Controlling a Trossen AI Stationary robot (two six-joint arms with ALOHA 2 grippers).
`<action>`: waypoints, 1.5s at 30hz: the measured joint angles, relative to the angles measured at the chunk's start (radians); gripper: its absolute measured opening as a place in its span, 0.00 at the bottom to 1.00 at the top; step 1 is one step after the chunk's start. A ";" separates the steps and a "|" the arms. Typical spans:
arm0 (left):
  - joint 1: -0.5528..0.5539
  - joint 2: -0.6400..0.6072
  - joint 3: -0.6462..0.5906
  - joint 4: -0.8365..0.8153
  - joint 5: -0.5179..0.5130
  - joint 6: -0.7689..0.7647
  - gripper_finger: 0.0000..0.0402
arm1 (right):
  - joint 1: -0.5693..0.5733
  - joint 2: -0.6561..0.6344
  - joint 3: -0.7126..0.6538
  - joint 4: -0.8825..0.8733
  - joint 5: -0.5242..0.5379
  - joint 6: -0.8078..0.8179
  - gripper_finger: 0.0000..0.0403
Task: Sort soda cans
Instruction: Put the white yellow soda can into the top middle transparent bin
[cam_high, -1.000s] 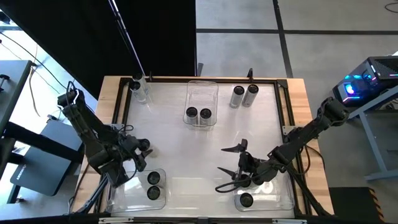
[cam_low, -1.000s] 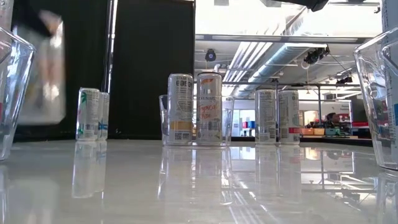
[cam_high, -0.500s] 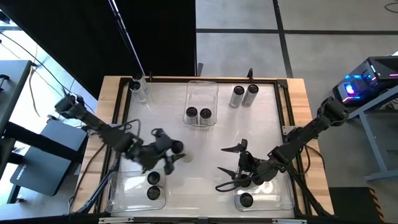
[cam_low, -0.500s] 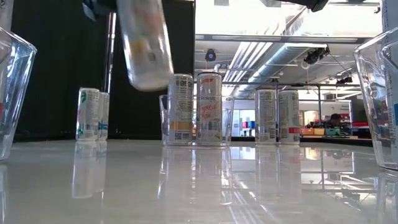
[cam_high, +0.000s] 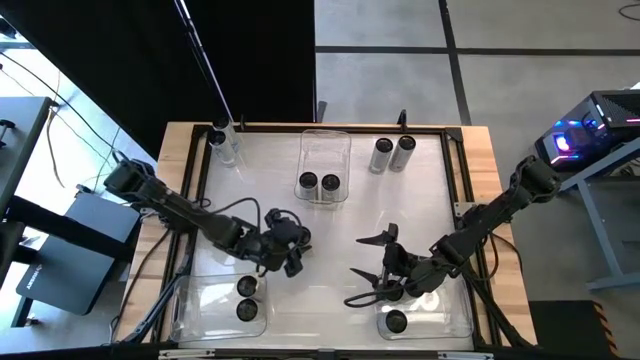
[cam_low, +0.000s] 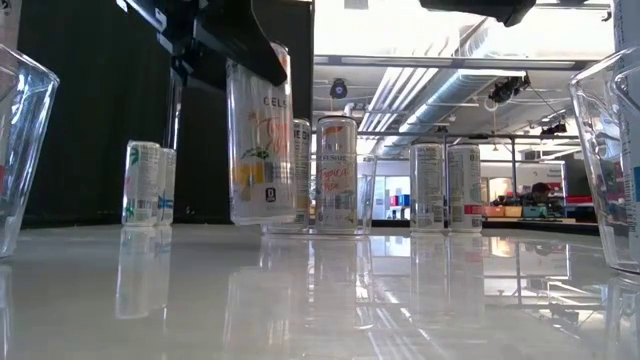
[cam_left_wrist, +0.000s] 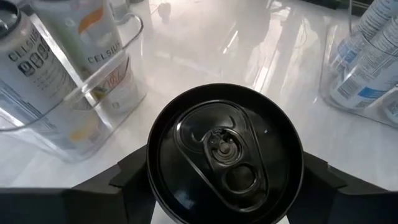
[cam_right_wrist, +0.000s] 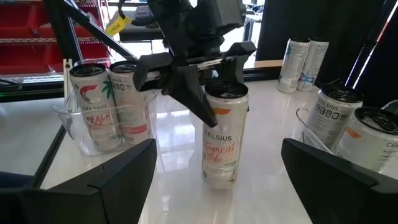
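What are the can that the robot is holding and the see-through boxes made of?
The can in the left hand looks like thin metal, probably aluminium: its sides are printed and shiny, and its dark top has a pull tab. The box in the middle of the table looks like clear hard plastic, since two cans show right through its glossy walls. It might be glass; the look alone cannot settle that.

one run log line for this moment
left pincer: shut on can, mid-table, near center bin | right pincer: open, idle above right bin

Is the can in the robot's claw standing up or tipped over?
Standing up. The can hangs straight in the left claw, top upward.
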 joint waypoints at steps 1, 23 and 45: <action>0.000 0.003 0.000 0.000 0.000 -0.006 0.64 | 0.000 0.000 0.000 0.000 0.000 -0.001 0.85; -0.005 0.006 0.000 0.001 0.030 -0.049 0.68 | 0.000 0.000 0.000 -0.001 0.000 -0.003 0.85; 0.012 0.006 0.000 0.001 0.059 -0.060 0.69 | 0.000 0.000 0.000 -0.008 0.000 -0.002 0.85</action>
